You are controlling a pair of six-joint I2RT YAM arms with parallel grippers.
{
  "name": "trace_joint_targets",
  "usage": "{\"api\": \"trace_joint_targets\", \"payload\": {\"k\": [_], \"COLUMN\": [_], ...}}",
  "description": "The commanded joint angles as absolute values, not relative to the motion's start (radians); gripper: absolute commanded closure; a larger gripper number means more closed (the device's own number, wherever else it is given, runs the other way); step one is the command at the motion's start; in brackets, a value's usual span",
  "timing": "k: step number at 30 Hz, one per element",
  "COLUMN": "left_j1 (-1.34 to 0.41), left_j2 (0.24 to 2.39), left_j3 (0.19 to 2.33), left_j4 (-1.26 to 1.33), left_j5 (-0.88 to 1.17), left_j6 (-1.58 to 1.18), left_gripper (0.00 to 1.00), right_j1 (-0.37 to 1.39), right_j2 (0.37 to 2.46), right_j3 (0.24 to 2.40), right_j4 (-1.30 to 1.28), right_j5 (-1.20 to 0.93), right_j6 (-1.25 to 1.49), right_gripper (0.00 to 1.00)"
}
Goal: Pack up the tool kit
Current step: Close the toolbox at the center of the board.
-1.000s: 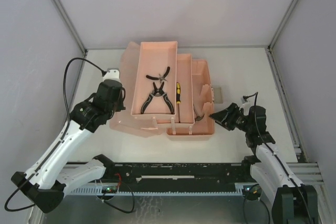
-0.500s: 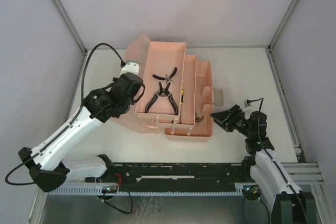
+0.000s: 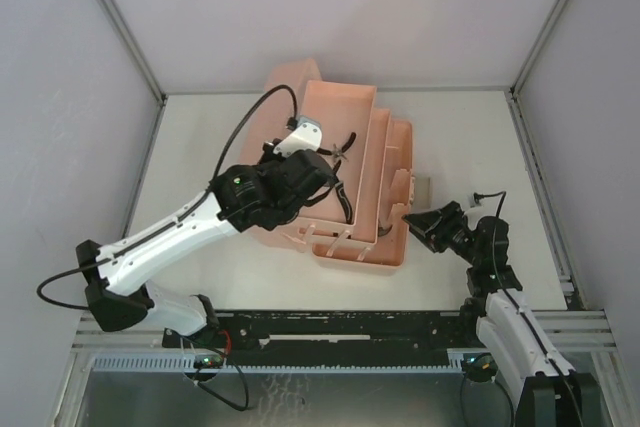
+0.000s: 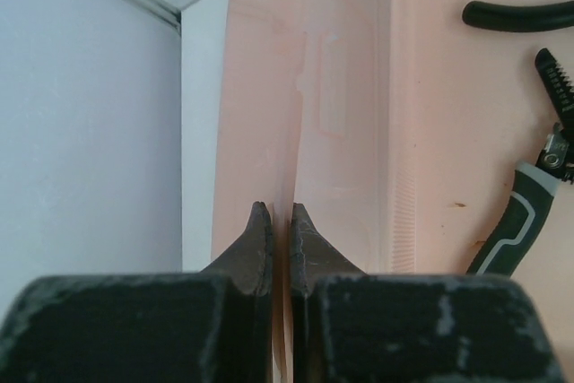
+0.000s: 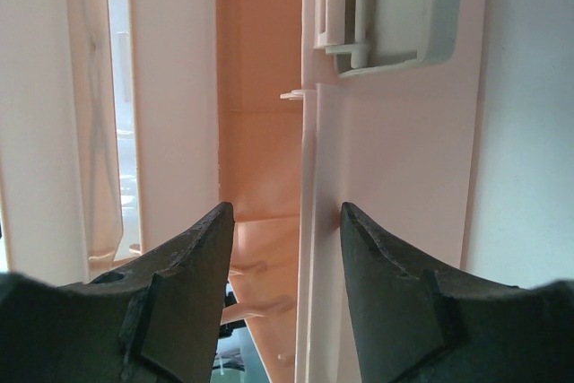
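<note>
1. We see the pale pink plastic toolbox [image 3: 393, 242] standing open in the middle of the white table [image 3: 190, 147]. Its upper pink tray [image 3: 340, 97] sits toward the upper centre of the top view.
2. The left gripper [image 4: 279, 214] is pinched onto the edge of the toolbox's pink lid, at the bottom centre of the left wrist view.
3. Black-and-grey-handled pliers [image 4: 513, 226] lie on the tray floor at the right edge of that view.
4. The right gripper [image 5: 285, 214] is spread apart, its jaws either side of the toolbox's wall edge. We cannot tell whether they touch it.
</note>
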State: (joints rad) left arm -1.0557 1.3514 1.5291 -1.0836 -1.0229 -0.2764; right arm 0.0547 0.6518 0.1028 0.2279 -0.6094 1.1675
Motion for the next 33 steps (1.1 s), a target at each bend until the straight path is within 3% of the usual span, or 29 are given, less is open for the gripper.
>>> {"api": "trace_joint_targets", "payload": {"k": [1, 12, 20, 33], "left_j1": [-1.143, -1.263, -1.304, -1.337], "left_j2": [1.39, 1.598, 1.832, 1.963], "left_j3": [1.667, 1.798, 2.012, 2.12], "left_j4": [-0.935, -0.989, -1.191, -1.226], "left_j5": [-1.034, -1.145, -1.221, -1.148], "left_j6": [-0.327, -0.321, -0.413, -0.463], "left_gripper": [1.0, 1.0, 1.0, 0.94], "right_j1": [0.061, 0.06, 0.06, 0.061], "right_j2": [0.591, 0.532, 0.494, 0.463], "right_j3": [0.111, 0.105, 0.119, 0.137], "right_j4": [0.266, 0.205, 0.14, 0.063], "right_j5": [-0.566, -0.52, -0.483, -0.45], "right_j6": [1.186, 1.184, 1.161, 1.123], "right_gripper": [0.5, 0.5, 0.5, 0.49]}}
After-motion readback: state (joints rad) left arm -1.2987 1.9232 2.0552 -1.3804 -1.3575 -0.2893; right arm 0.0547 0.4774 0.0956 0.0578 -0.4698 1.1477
